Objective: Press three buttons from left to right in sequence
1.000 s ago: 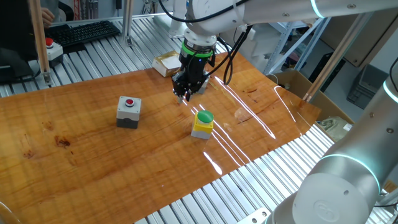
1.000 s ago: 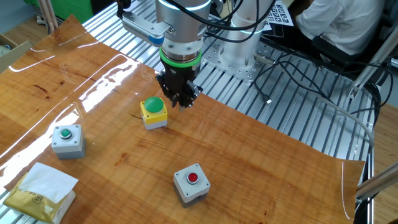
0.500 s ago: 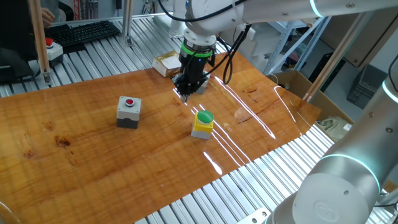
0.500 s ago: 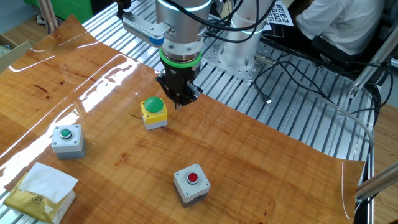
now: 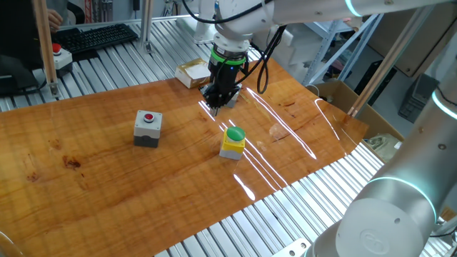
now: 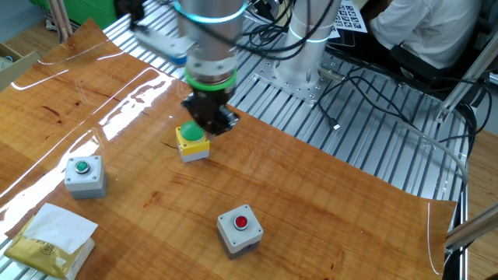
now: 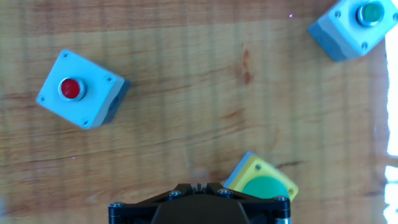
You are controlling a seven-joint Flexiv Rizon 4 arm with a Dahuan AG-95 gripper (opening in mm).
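Since a second ago the gripper (image 6: 208,131) has moved over toward the yellow box (image 6: 192,145) and its fingers have gone from slightly apart to shut, holding nothing. It hangs pointing down well above the green dome's height and off to one side, not touching it. In the hand view the yellow box (image 7: 261,185) sits right by the closed tips, partly hidden by the gripper. It stands mid-table, tilted relative to the table edge. The red-button box (image 5: 148,128) is grey, well apart on one side; the small-green-button box (image 6: 85,176) is grey, well apart on the other side. In one fixed view the arm hides that third box. A tan cardboard box (image 6: 49,241) with white paper on top lies near the table's corner. A keyboard (image 5: 96,37) sits off the wooden table (image 5: 107,178).
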